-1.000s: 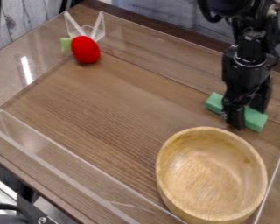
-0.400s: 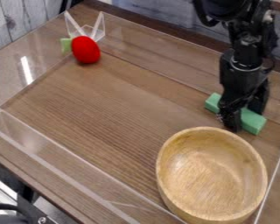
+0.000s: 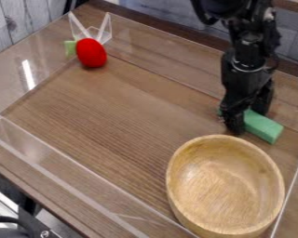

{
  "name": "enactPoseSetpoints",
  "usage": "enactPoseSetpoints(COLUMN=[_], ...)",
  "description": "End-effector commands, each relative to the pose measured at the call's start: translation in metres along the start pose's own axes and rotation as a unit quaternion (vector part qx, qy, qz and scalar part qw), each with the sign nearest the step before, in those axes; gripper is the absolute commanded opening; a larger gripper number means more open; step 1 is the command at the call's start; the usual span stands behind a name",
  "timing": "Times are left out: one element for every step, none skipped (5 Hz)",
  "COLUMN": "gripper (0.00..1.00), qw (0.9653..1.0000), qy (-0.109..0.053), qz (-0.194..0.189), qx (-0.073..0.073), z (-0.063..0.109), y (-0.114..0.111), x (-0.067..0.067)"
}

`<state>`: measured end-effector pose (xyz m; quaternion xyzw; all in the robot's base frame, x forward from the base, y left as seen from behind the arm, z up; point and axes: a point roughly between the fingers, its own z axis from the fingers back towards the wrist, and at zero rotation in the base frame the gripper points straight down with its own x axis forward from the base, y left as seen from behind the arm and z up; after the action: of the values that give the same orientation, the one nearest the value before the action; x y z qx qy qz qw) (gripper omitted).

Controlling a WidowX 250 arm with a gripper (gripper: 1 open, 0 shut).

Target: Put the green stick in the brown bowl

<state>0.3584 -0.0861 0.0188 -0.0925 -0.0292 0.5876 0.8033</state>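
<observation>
Nothing delivered yet: green rectangular stick (image 3: 263,126) lies on the table right of frame, black gripper (image 3: 237,119) jaws apart over its left end, round brown wooden bowl (image 3: 226,184) empty.

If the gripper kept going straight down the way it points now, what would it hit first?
Most likely the green stick: the open gripper points nearly straight down over its left end. Depth is unclear from this single view, so it could instead meet the wooden table just beside the stick.
</observation>
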Motion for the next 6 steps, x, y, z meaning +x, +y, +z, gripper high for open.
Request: enactPoseSetpoints(gripper=[1.0, 0.0, 0.0, 0.0, 0.0, 0.0], qw=[0.9992, 0.999, 0.9981, 0.9979, 0.9976, 0.9962], qy=[-0.009, -0.007, -0.007, -0.014, -0.019, -0.005], qz=[0.019, -0.016, -0.042, -0.041, -0.04, -0.068], qx=[-0.033, -0.04, -0.044, -0.049, -0.053, -0.054], z=[0.004, 0.003, 0.003, 0.002, 0.0, 0.011], y=[-0.023, -0.033, -0.037, -0.039, -0.041, -0.037], x=[-0.01, -0.019, -0.02, -0.022, -0.024, -0.026])
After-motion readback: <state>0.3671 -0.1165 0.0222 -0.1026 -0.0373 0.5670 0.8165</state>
